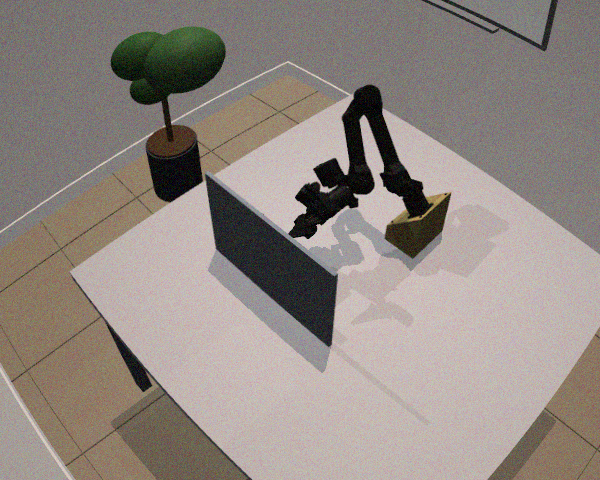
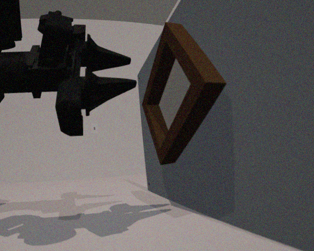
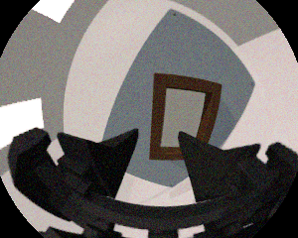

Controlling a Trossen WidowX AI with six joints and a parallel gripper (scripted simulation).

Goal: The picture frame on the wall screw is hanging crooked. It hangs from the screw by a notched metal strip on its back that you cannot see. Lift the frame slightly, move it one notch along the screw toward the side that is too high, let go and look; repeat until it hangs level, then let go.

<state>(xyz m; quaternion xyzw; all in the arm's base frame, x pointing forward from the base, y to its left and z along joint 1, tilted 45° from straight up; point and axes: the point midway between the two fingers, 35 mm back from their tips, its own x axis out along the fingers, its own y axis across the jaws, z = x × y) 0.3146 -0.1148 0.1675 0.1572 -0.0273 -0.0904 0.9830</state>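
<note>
The brown picture frame [image 2: 201, 61] [image 3: 158, 116] hangs on the blue-grey wall panel [image 1: 269, 258] [image 2: 276, 107] [image 3: 194, 45]. It is clearly crooked: in the exterior view its top and bottom bars slope down toward the camera, so its far side is higher. The screw and the notched strip are hidden. My gripper [image 1: 293, 236] [image 2: 133, 71] [image 3: 159, 133] is open and empty. Its fingers point at the panel and stop short of the frame, touching nothing. In the wrist view the right finger covers part of the frame's lower bar.
The panel stands upright on the white table [image 1: 445, 361]. The arm's yellowish base block [image 1: 419, 232] stands on the table on the gripper's side of the panel. A potted plant [image 1: 173, 165] stands on the floor beyond the table.
</note>
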